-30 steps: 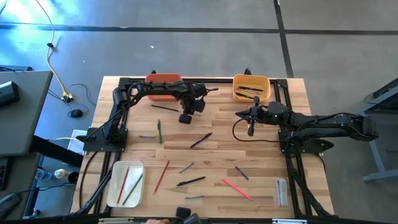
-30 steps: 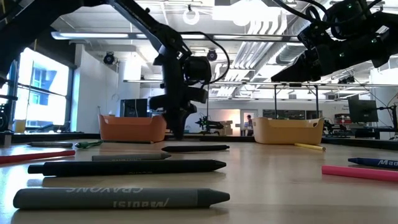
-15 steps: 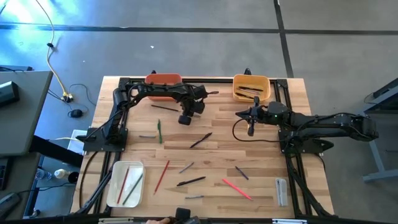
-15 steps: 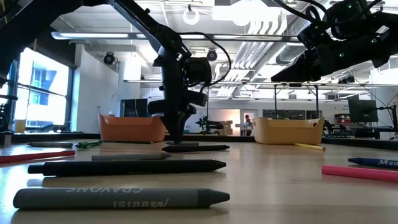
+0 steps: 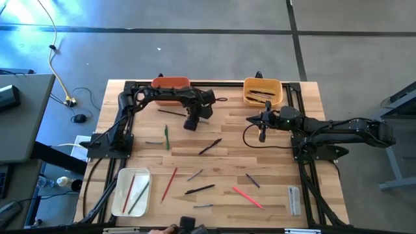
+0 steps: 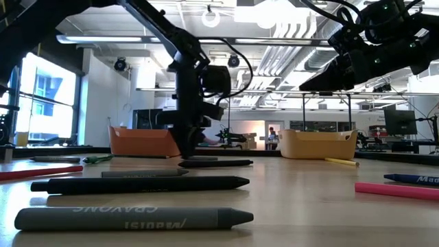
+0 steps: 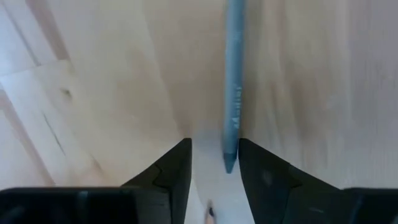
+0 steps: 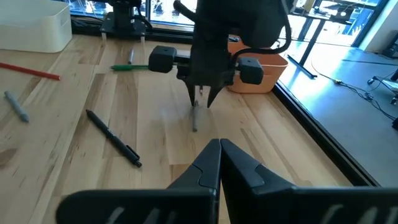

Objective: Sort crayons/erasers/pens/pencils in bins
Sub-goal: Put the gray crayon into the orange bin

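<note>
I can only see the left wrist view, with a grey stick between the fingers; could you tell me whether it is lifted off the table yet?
Observer: No, the grey crayon lies flat on the wood. The left gripper stands upright over one end, fingers open.
Operator: Thank you. Which bin is nearest?
Observer: The orange bin, just beyond that gripper.
Operator: And the right arm?
Observer: The right gripper hovers shut, nearer the yellow-orange bin.
</note>
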